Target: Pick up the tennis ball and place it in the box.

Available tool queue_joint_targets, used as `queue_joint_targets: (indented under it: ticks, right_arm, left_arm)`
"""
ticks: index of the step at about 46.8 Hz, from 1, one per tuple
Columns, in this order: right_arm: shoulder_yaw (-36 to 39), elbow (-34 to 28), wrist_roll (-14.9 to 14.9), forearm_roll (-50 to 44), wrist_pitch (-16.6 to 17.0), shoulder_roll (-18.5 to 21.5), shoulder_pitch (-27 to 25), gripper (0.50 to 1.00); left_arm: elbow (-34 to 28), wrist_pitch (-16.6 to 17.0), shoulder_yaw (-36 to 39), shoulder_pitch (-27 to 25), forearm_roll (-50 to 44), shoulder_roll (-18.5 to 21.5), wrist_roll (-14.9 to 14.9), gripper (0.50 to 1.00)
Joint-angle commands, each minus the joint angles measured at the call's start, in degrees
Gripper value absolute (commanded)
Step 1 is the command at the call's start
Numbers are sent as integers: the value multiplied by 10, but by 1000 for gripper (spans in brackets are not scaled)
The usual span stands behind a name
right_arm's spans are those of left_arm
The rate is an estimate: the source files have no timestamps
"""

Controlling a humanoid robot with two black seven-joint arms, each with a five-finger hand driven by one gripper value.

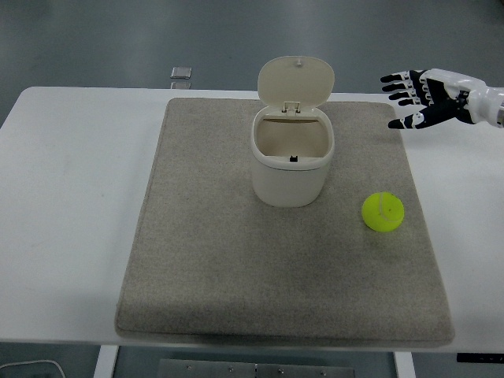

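One white rectangular table (71, 197), filling the view from side to side, near edge along the bottom. One grey rectangular felt mat (205, 260) laid on the tabletop, covering the middle, far edge close to the tabletop's far edge, near edge just short of the near edge; bare white strips left at both sides.

One cream plastic box with rounded corners (290, 169), standing upright on the far half of the mat, about midway between the mat's side edges. Hinged lid (296, 80) tipped up and back at the far rim, mouth open, inside pale with a small dark mark at the near wall.

One black-and-white five-fingered right hand (429, 98), coming in from the right edge, raised over the mat's far right corner. Fingers (396, 87) spread and stretched out toward the left, thumb set apart below them, palm dark. Holding nothing, touching nothing; well apart from the box and from the ball. Left hand nowhere in sight.

One bright yellow-green tennis ball (383, 212), resting on the mat near its right edge, about halfway between the mat's far and near edges, to the right of the box and a little nearer, clear of it. Not yet in the box.

One small grey square object (181, 73), beyond the tabletop's far edge, left of the lid; too small to tell more.
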Motion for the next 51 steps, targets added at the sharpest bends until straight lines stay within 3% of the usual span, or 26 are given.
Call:
queue_joint_targets:
  ticks: [1, 6, 12, 26, 51]
  right_arm:
    - [-16, 31, 7, -31, 1, -21, -1, 930]
    - [-33, 78, 27, -61, -1, -47, -1, 930]
    - [-38, 132, 30, -86, -1, -82, -10, 930]
    - [-34, 214, 30, -136, -3, -121, -34, 932]
    - [-31, 244, 30, -171, -51, -117, -89, 930]
  left_arm:
    - [0, 0, 0, 0, 0, 0, 0, 992]
    - [0, 0, 0, 0, -1, 0, 0, 992]
    - [0, 0, 0, 0, 0, 0, 0, 992]
    - [0, 0, 0, 0, 0, 0, 0, 992]
    - [0, 0, 0, 0, 0, 0, 0, 992]
